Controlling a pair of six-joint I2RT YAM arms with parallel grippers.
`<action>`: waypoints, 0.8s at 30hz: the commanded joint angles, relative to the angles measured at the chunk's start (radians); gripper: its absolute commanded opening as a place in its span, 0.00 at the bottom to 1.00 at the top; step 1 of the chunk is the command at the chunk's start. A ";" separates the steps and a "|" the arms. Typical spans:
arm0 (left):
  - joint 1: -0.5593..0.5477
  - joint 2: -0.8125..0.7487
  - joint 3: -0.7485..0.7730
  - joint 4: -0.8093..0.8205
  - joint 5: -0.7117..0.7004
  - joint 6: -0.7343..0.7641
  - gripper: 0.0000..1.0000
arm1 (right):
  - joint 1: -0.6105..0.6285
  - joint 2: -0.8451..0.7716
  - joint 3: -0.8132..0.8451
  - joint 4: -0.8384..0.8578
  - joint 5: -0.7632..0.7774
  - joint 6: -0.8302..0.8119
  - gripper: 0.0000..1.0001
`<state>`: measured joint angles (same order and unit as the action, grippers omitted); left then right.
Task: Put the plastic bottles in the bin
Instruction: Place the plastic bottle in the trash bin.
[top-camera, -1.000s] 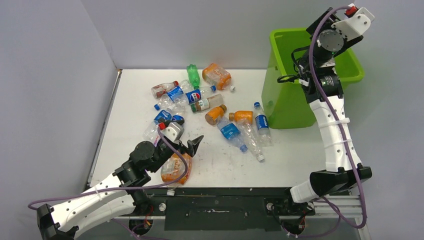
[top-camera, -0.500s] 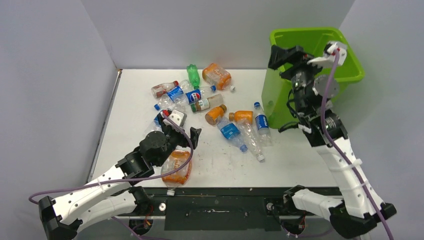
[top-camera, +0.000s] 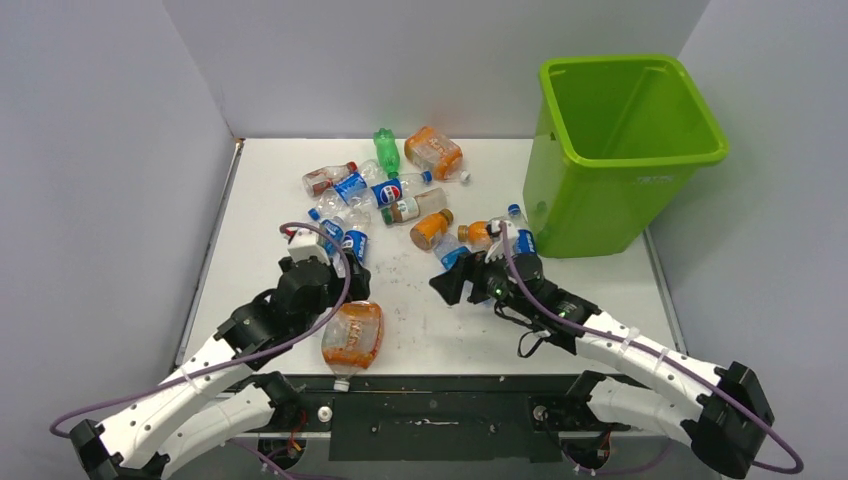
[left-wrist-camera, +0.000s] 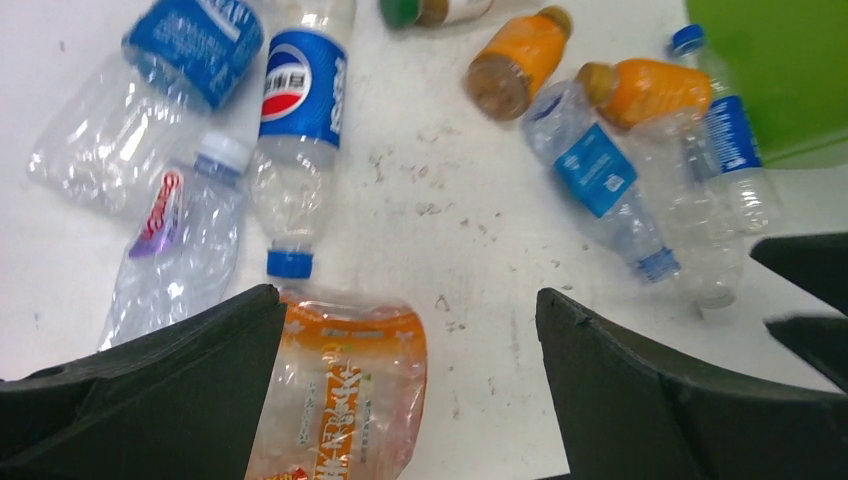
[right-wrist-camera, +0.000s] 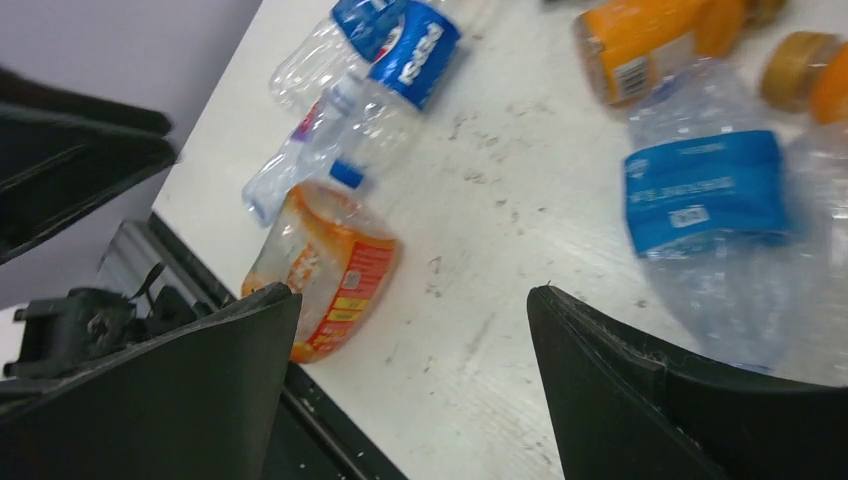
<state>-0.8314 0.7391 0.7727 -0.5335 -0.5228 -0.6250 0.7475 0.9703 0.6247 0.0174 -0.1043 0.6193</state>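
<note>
The bin (top-camera: 590, 200) stands far right, with no arm over it now. The right gripper (right-wrist-camera: 405, 300) has swung down from it to the central bottles (top-camera: 400, 195), jaws spread and empty. The left gripper (left-wrist-camera: 405, 300), also spread and empty, has advanced over the flat orange bottle (left-wrist-camera: 345, 390). Judgement: the next picks are beginning, and the bottles in view all lie outside the bin.

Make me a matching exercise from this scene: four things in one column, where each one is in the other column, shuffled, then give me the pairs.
1 bin
2 green bottle
3 flattened orange bottle
4 right gripper

A at the near edge of the table
B far right
C open, low over the middle
D far edge, centre-left

Pairs: 1-B, 2-D, 3-A, 4-C
</note>
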 joint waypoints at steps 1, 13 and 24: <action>0.079 0.028 -0.096 -0.044 0.136 -0.200 0.96 | 0.108 0.055 -0.038 0.205 -0.039 0.044 0.86; 0.103 -0.013 -0.318 0.083 0.113 -0.382 0.96 | 0.372 0.204 -0.183 0.457 0.098 0.147 0.86; 0.086 0.039 -0.423 0.256 0.175 -0.416 0.97 | 0.456 0.184 -0.249 0.528 0.205 0.207 0.86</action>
<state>-0.7322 0.7521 0.3798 -0.4107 -0.4019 -1.0039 1.1591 1.1820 0.4038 0.4522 0.0231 0.7902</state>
